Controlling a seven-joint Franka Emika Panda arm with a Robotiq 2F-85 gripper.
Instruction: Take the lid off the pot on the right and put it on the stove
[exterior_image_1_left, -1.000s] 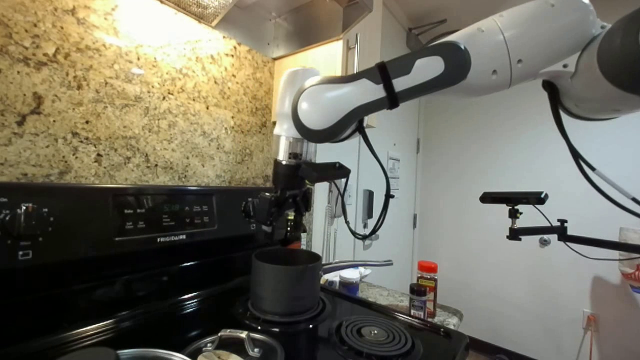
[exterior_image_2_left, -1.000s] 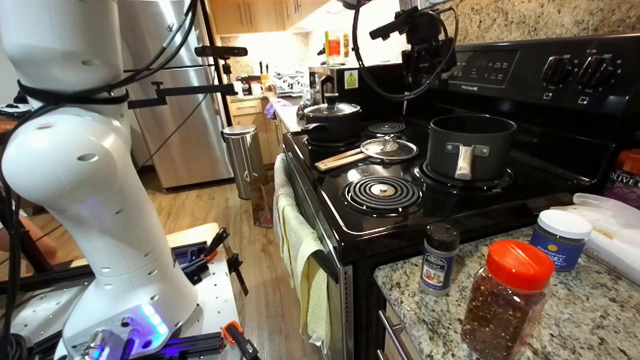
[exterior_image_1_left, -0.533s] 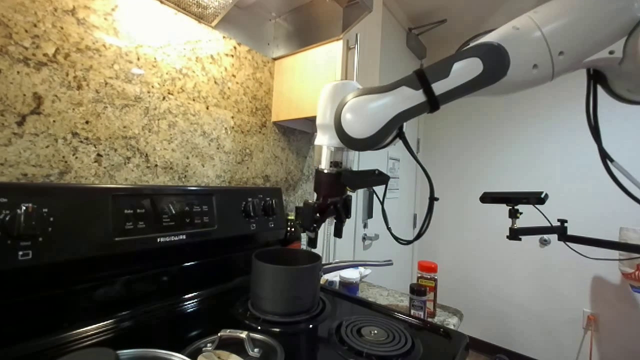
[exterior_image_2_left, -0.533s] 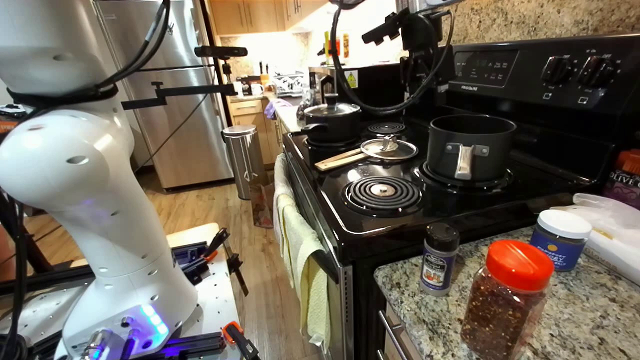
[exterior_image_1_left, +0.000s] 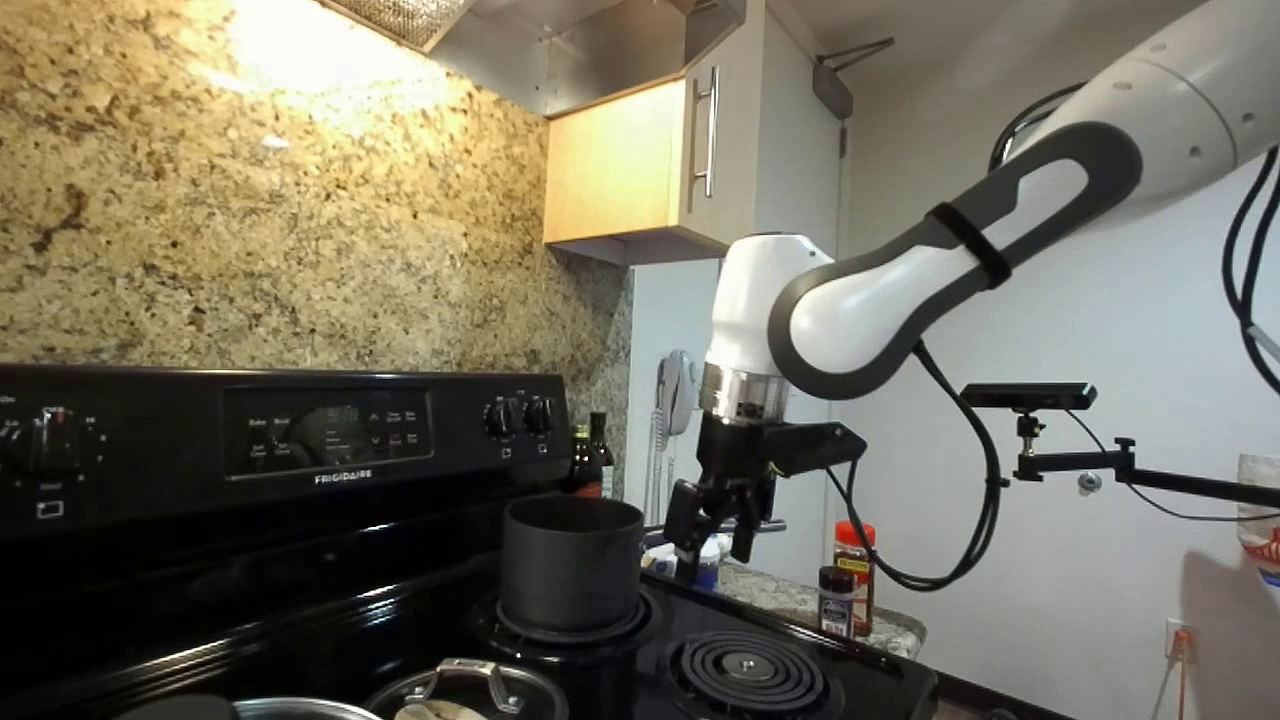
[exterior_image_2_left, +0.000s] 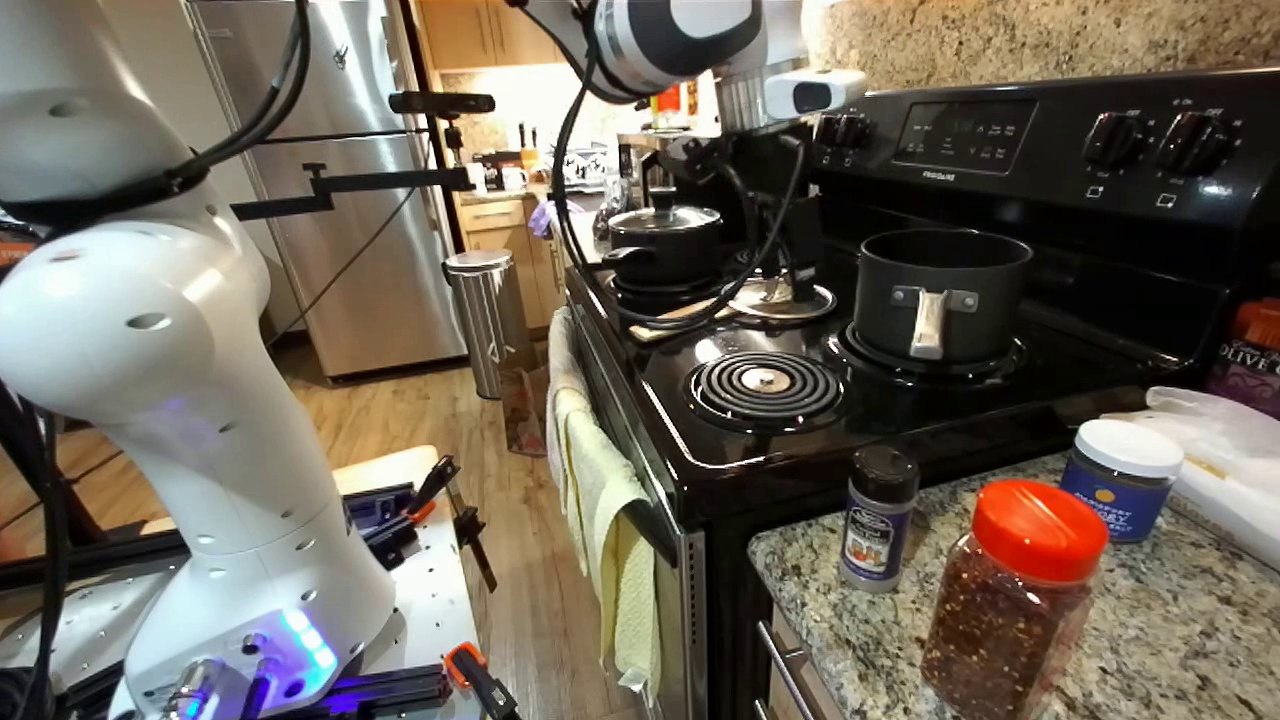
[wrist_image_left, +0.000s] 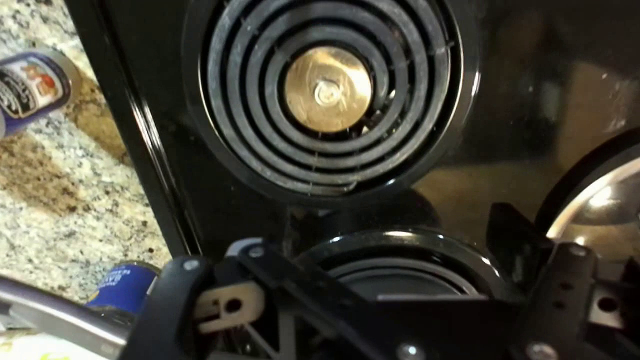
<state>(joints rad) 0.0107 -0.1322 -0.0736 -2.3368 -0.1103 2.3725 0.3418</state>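
The dark grey pot (exterior_image_1_left: 570, 570) stands uncovered on a back burner, its silver handle sticking out; it is also in the other exterior view (exterior_image_2_left: 945, 300). The glass lid (exterior_image_1_left: 470, 666), with a silver rim and handle, lies on the black stove (exterior_image_2_left: 1060, 220) beside the pot. The gripper (exterior_image_2_left: 795, 280) partly covers it in that view. My gripper (exterior_image_1_left: 715, 562) is open and empty, above the stove, overlapping the pot's handle. In the wrist view its fingers (wrist_image_left: 380, 235) are spread and hide most of the pot. A shiny round edge (wrist_image_left: 605, 200) there is probably the lid.
A front coil burner (exterior_image_1_left: 750, 665) shows in all views. A second dark pot (exterior_image_2_left: 665, 245), covered by a glass lid, stands at the far side. Wooden utensils (exterior_image_2_left: 685, 320) lie against the loose lid. Spice jars (exterior_image_2_left: 1015, 600) stand on the granite counter.
My gripper has moved from behind and above the pot toward the right and down, now hanging lower over the stove. The pot, lid and jars have not moved.
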